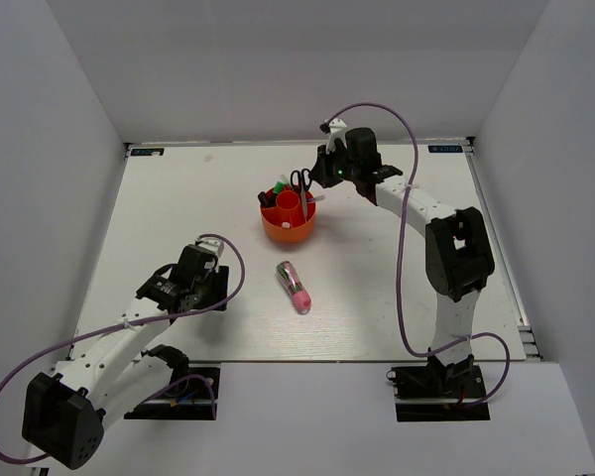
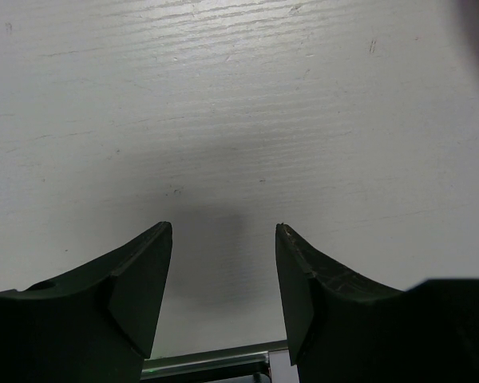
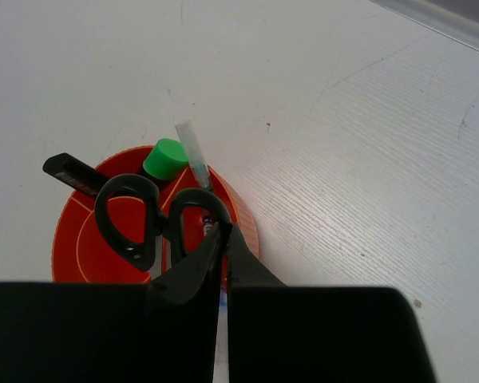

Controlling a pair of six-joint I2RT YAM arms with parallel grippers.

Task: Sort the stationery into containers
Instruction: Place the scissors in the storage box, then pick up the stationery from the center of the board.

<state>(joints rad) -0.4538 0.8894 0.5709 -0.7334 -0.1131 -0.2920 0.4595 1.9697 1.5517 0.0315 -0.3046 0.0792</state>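
Now right gripper (image 3: 222,239) above organiser (image 3: 64,239), closed, at scissors' handles; left gripper (image 2: 223,239) parted, empty, low over table (image 2: 223,96).

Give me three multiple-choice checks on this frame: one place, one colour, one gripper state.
1. Where is the chunky pink-and-green plastic pen?
A. lying on the white table, on the arm-base side of the round orange-red plastic organiser
B. standing in that organiser
C. clamped in a gripper

2. What colour are the handles of the scissors?
A. blue
B. black
C. yellow

3. How is the left gripper?
A. shut on a marker
B. shut on scissors
C. open and empty

Answers:
1 A: the pen lies loose on the table, apart from the organiser.
2 B: both loops are black.
3 C: its wrist view shows spread jaws over bare table.
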